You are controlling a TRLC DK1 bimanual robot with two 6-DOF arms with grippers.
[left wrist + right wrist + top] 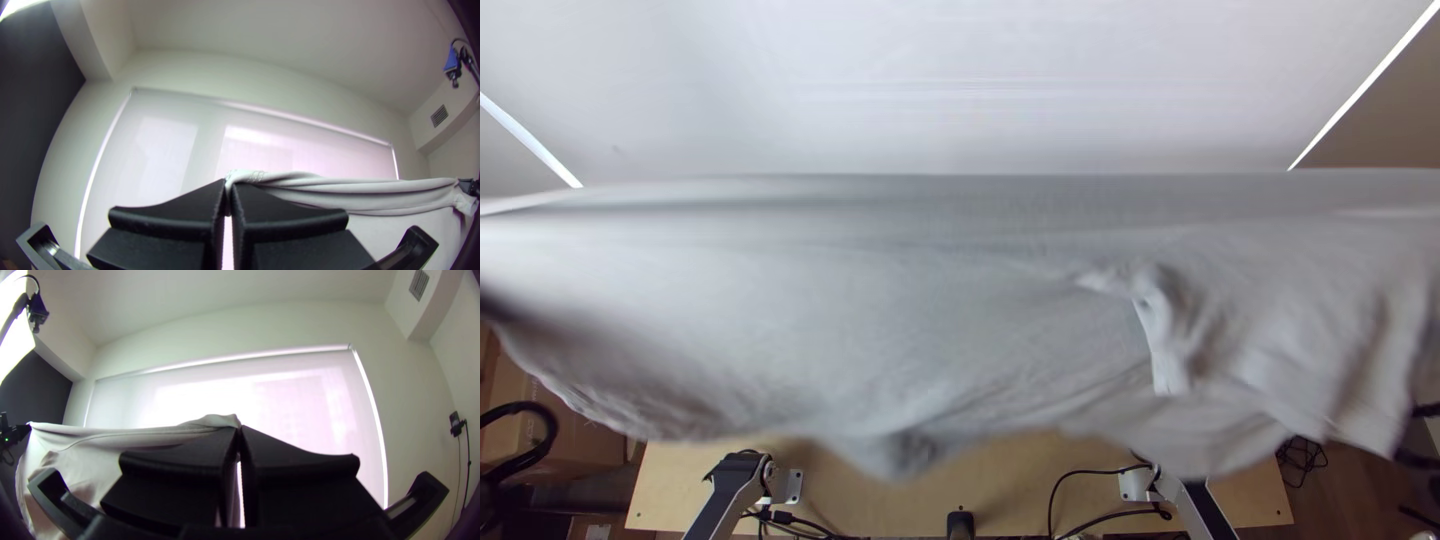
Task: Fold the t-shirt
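The pale grey t-shirt [880, 290] hangs stretched wide above the table in the top view, its top edge nearly straight and its lower part loose, with a rumpled fold on the right. In the left wrist view, my left gripper [230, 184] is shut on one corner of the shirt [360, 192], and my right gripper [469, 187] holds the far end. The right wrist view has my right gripper [239, 429] shut on the other corner of the shirt [120, 437], the cloth running taut to my left gripper [17, 432]. The raised cloth hides most of the table.
Below the hanging cloth, the near strip of the wooden table [880, 500] shows, with black cables [1080, 475] on it. A dark post [960, 524] stands at the middle of the near edge. Boxes [575, 435] lie off the table's left side.
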